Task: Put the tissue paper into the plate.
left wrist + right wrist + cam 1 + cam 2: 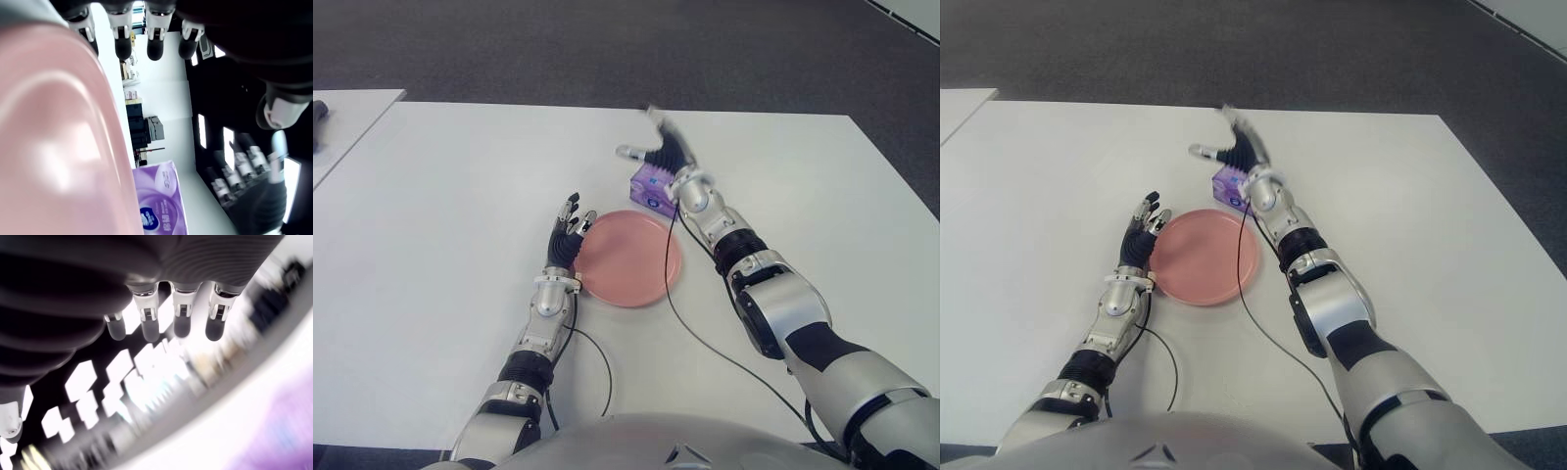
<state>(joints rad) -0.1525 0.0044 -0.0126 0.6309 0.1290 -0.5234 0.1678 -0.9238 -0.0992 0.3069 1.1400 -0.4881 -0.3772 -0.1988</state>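
We hold R hand [658,152] spread above tissue pack [651,186], beside pink plate [628,258]; L hand [570,230] relaxed at plate's left rim.

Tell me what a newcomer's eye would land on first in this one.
The round pink plate at the middle of the white table stands out first, empty. Just behind its far right edge sits the small purple tissue paper pack, with the right hand spread open above it, holding nothing. The left hand shows open at the plate's left rim.
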